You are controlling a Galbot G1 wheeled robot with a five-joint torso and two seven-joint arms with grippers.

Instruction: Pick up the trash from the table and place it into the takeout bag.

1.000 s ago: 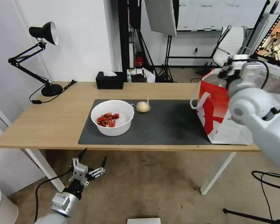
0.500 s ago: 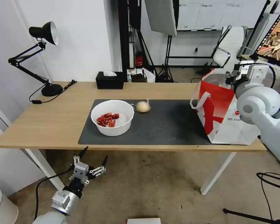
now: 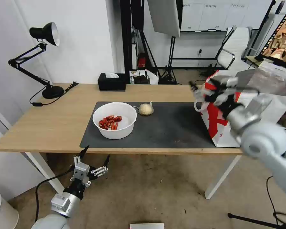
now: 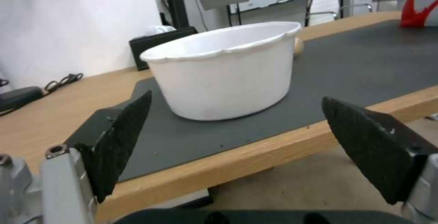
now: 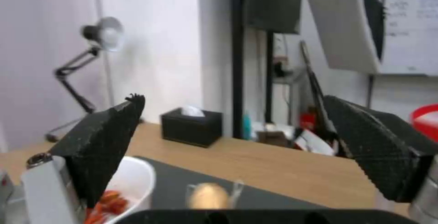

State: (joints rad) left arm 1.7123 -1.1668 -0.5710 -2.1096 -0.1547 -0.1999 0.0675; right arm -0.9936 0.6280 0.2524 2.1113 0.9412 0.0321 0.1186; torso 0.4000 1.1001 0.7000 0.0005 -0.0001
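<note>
Red-white takeout bag [image 3: 220, 124] partly behind right gripper [image 3: 202, 86], empty, spread | left gripper [image 3: 94, 156] spread, in front of table [image 3: 54, 121]

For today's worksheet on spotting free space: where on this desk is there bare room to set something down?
Bare mat lies between the white bowl and the takeout bag. Bare wood runs from the lamp base to the mat's edge. Crowded: the tied bag sits close to the right of the bowl.

The right arm hides much of the takeout bag [image 3: 217, 127]; its right claw [image 3: 206, 89] is blurred.
</note>
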